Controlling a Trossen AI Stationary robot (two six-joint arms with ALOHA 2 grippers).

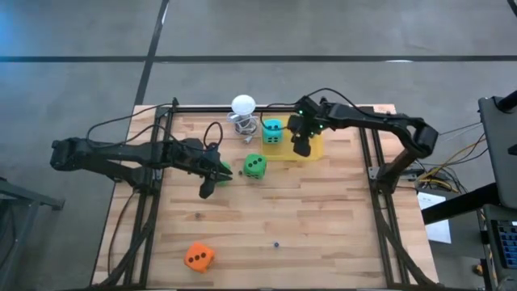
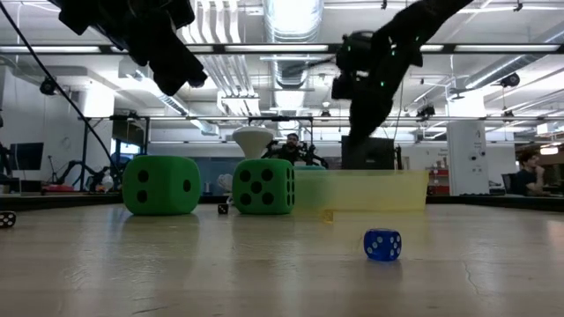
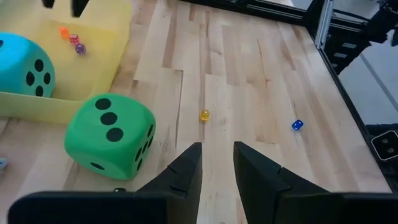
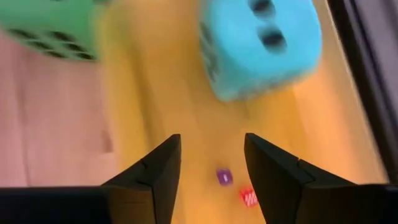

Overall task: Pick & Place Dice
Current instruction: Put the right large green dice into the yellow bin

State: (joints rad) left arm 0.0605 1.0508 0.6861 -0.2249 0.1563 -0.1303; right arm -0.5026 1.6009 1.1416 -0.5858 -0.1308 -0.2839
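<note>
Right gripper (image 4: 208,165) hangs open and empty over the tray (image 1: 313,151), which I judge the drop point; teal die (image 1: 273,133) inside, green die (image 1: 254,166) just outside. Left gripper (image 3: 216,165) slightly parted, empty, beside that die.

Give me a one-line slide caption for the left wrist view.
Left gripper, open, faces a green die beside the yellow tray holding the teal die.

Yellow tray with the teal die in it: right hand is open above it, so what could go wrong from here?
1. The right hand hangs open over the yellow tray, close to the teal die; descending, a finger could shove the die aside instead of straddling it.
2. Tiny dice lie right below that hand and may be knocked about.
3. The left hand, open beside a green die, could nudge it into the tray wall.
</note>
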